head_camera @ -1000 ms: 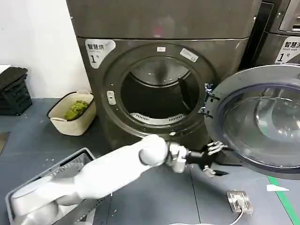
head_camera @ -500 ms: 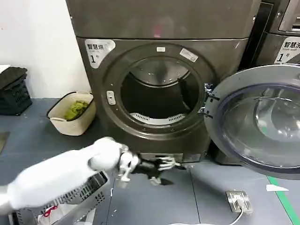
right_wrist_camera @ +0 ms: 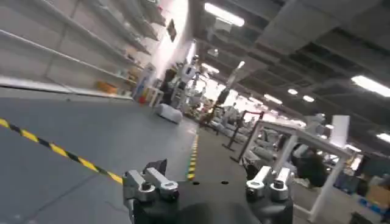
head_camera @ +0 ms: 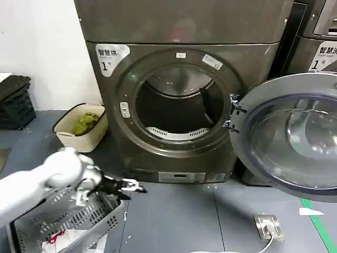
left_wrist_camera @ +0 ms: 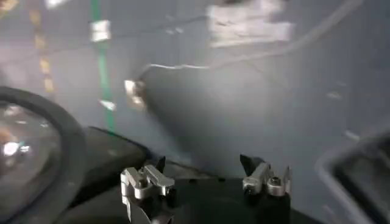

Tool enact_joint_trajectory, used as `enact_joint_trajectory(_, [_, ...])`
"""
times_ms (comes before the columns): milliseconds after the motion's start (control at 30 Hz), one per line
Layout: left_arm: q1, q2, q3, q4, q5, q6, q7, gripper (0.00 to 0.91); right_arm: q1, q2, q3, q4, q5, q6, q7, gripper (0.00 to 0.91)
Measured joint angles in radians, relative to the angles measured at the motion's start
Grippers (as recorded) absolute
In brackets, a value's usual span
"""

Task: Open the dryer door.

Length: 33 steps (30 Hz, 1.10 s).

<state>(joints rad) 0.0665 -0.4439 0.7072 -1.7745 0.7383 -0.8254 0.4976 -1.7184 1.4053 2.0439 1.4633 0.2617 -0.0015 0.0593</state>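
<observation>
Dryer door (head_camera: 295, 142) stands swung wide on its side hinge (head_camera: 233, 113), off to the right of the drum opening (head_camera: 176, 108), inner face and tinted glass turned out toward the room; by the look of it the opening task is done or all but done. Door reads as stiff and fairly heavy: broad rim, thick glass bowl, a rigid swing about the hinge with no flex expected. Rim looks smooth and likely slippery, glass is the fragile part, so any further hold is best taken on the rim edge farthest from the hinge, pushing or hooking rather than pinching the glass. Left claw (head_camera: 129, 186) is low over the floor in front of the dryer's base panel, well apart from the door, beside a grey plastic basket (head_camera: 79, 221); in the left wrist view its fingers (left_wrist_camera: 146, 181) stand spread with nothing between them, and part of the door's dark curve (left_wrist_camera: 36, 158) shows at one side. Right claw (right_wrist_camera: 207, 185) is parked away from the work, pointing into the open hall, its fingers likewise spread and empty. A cream laundry basket (head_camera: 81, 126) with green cloth sits by the wall, left of the machine
</observation>
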Motion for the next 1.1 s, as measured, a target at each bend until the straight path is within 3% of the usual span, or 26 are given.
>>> enact_joint_trajectory(233, [0.108, 0.142, -0.125, -0.009, 0.231, -0.001, -0.078, 0.907, 0.008, -0.004, -0.027, 0.02, 0.088, -0.009, 0.0, 0.907])
enact_joint_trajectory(467, [0.312, 0.258, -0.319, 0.008, 0.36, 0.0, -0.116, 0.907, 0.019, -0.02, -0.039, 0.012, 0.174, -0.01, 0.028, 0.907])
enact_joint_trajectory(667, [0.375, 0.284, -0.399, 0.032, 0.479, 0.0, -0.176, 0.907, 0.023, -0.025, -0.047, -0.003, 0.185, 0.019, 0.025, 0.907])
enact_joint_trajectory(1100, [0.418, 0.311, -0.459, 0.031, 0.544, 0.001, -0.188, 0.907, 0.02, -0.019, -0.065, -0.002, 0.184, 0.028, 0.012, 0.907])
